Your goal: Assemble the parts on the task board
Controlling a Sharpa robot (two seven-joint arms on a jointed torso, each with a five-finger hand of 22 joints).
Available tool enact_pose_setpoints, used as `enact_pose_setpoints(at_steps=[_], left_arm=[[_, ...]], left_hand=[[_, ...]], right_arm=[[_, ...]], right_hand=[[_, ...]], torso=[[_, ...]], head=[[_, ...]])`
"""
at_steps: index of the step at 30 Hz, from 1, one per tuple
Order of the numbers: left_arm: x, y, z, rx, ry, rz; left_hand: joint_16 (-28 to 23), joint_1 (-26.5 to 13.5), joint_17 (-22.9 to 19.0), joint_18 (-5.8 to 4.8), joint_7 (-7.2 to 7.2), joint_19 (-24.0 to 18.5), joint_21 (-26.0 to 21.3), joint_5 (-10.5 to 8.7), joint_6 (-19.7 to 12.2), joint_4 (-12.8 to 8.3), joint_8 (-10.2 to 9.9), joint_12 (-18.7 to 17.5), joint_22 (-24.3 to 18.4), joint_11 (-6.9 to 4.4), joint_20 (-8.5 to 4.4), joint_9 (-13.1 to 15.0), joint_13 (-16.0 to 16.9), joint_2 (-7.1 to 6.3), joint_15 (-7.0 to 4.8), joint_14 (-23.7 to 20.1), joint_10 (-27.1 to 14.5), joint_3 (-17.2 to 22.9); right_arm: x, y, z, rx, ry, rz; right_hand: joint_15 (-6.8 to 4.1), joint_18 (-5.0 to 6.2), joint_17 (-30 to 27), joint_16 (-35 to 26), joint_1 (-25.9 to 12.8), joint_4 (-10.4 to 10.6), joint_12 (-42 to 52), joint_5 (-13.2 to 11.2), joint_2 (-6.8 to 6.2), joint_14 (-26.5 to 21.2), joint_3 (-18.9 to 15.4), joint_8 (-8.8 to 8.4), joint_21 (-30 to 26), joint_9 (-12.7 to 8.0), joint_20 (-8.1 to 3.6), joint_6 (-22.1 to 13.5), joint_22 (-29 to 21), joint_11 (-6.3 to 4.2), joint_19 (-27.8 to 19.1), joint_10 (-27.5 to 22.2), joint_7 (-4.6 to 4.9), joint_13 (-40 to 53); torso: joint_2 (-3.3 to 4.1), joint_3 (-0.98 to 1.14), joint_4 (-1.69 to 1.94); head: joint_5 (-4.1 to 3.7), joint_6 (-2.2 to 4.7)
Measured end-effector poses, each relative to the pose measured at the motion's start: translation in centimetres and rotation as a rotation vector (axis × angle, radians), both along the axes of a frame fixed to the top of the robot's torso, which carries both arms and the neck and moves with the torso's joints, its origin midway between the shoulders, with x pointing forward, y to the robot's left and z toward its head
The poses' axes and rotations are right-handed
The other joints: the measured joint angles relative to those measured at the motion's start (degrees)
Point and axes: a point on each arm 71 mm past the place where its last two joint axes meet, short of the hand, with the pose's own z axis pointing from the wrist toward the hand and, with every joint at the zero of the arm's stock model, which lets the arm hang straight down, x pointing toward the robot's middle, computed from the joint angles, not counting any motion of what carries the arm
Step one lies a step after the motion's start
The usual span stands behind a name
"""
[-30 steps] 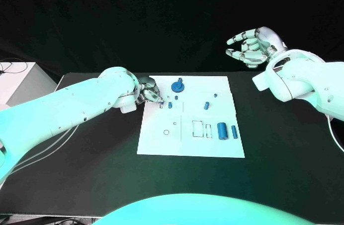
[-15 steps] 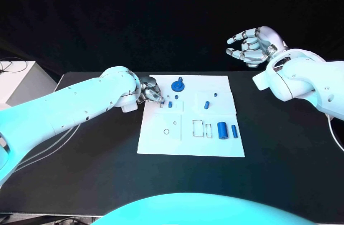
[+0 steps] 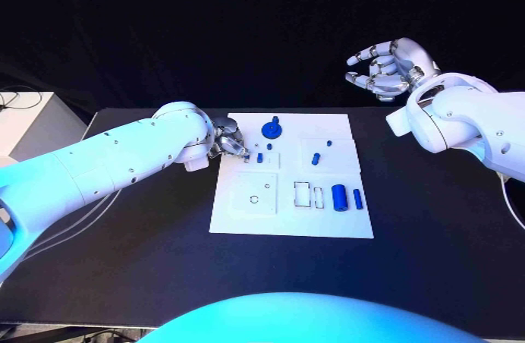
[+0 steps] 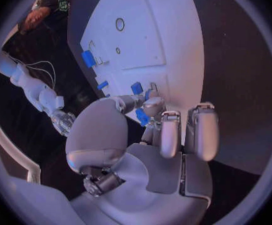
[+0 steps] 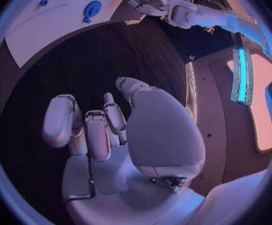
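Note:
The white task board (image 3: 249,210) lies mid-table. My left hand (image 3: 232,144) hovers at its far left edge and pinches a small blue part (image 4: 142,117) between thumb and fingertips, just above the board (image 4: 154,35). Close by on the board lie a small blue peg (image 3: 262,158) and a round blue piece (image 3: 271,130). A short peg (image 3: 315,159), a thick blue cylinder (image 3: 339,198) and a thin one (image 3: 356,199) lie further right. My right hand (image 3: 385,68) is raised beyond the table's far right corner, fingers apart and loosely curved, holding nothing (image 5: 111,130).
The black table (image 3: 438,229) stretches wide on both sides of the board. A white box (image 3: 27,123) with cables stands off the table's left end. Empty outlined slots (image 3: 306,195) mark the board's middle.

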Motion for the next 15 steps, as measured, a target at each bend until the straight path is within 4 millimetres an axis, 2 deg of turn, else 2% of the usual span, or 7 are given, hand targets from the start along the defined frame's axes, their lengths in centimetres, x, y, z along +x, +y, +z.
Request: enact_pose_setpoints(at_steps=[15], left_arm=[[-0.07,0.37,-0.22,0.007,0.006,0.003]], left_hand=[[0.00,-0.24,0.00,0.00,0.04,0.00,0.00,-0.15,0.08,0.00,-0.04,0.00,0.00,0.00,0.00,0.00,0.00,-0.24,0.00,0.00,0.00,0.00]], right_arm=[[0.00,-0.02,0.00,0.000,0.000,0.000]], right_hand=[[0.00,0.00,0.00,0.00,0.00,-0.01,0.00,0.00,0.00,0.00,0.01,0.00,0.00,0.00,0.00,-0.01,0.00,0.00,0.00,0.00,0.01,0.00]], torso=[[-0.02,0.03,0.00]], head=[[0.06,-0.16]])
